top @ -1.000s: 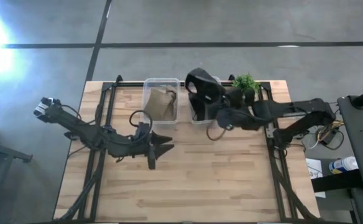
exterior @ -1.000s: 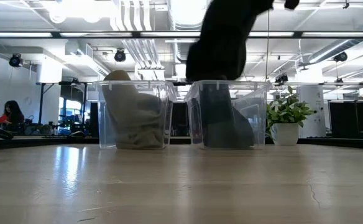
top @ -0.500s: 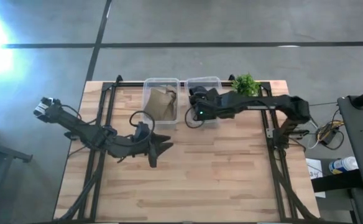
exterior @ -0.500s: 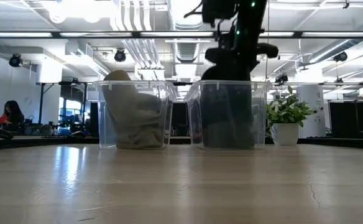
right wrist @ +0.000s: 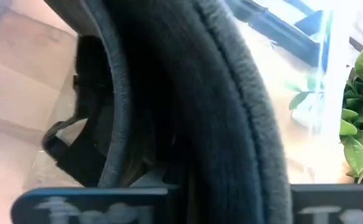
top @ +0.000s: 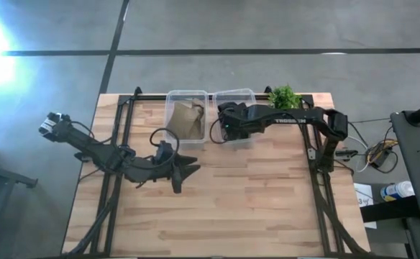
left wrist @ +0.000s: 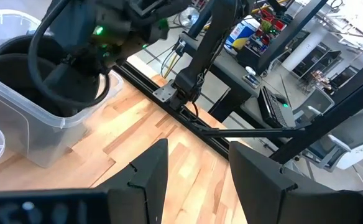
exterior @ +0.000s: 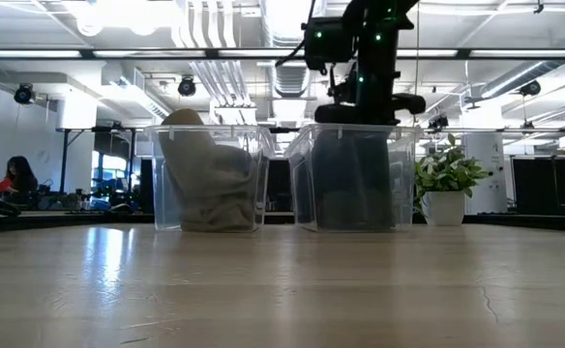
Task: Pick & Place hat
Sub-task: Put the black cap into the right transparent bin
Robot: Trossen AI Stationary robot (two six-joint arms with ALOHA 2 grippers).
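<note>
The black hat [top: 229, 114] sits down inside the right clear bin [top: 236, 92] at the table's far edge; in the low view the black hat [exterior: 345, 179] fills that bin. My right gripper [top: 226, 125] reaches in from the right, low over the bin, shut on the hat, which fills the right wrist view [right wrist: 188, 93]. A tan hat [top: 185, 116] lies in the left clear bin [top: 187, 93]. My left gripper [top: 186, 170] waits open above the table's middle, touching nothing; in its wrist view my left gripper [left wrist: 197, 180] shows a wide gap. My right gripper holds the black hat from above, pointing down into the right bin. A thick curved edge of the hat [right wrist: 231, 124] runs right up to the gripper. The hat itself hides the fingers, so the exact place and kind of hold do not show. The hat's lower part is inside the bin.
A small potted plant [top: 283, 97] stands just right of the right bin, under the right arm. Black frame rails [top: 313, 155] run along both table sides. Bare wooden tabletop [top: 253, 201] lies on the near half. A person sits far off in the room [exterior: 12, 179].
My right gripper has swung toward the table's left and come down from high above the table to the right bin's rim, the arm stretching out. The black hat, lifted clear a second ago, has gone down into the right bin.
</note>
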